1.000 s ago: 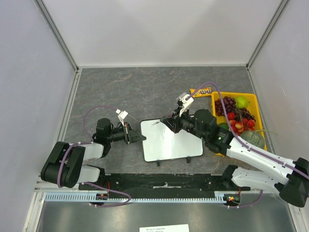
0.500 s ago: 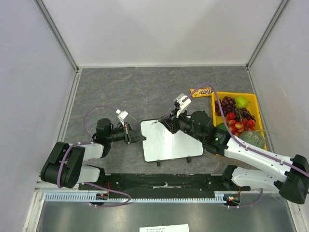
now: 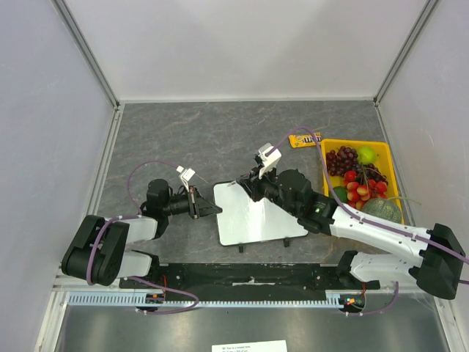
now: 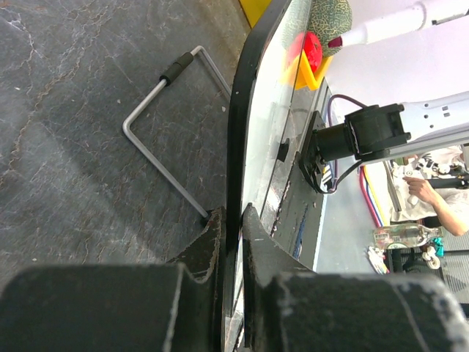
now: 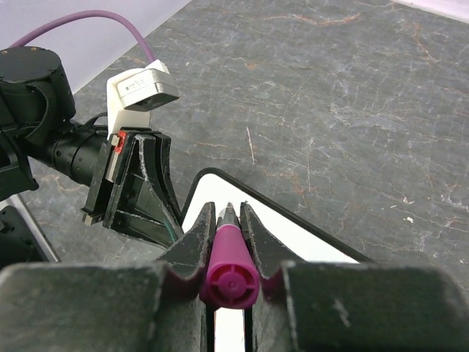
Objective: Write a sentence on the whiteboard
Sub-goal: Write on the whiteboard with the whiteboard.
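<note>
- The small rectangular whiteboard (image 3: 253, 220), white-faced with a thin black frame, stands tilted on the grey marbled worktop (image 3: 183, 139) between the two arms; I can make out no lettering on its face.
- The left claw (image 4: 233, 220) is almost closed and pinches the board's left frame edge; this is likely to steady the board against the pen's push.
- The right claw (image 5: 228, 213) is clamped around a pink-magenta marker (image 5: 229, 277) and aims it at the board's far-left corner; a first line would probably start there.
- The marker's tip is in plain view in the left wrist picture; it does not yet touch the board; the right arm covers the board's far-right corner.
</note>
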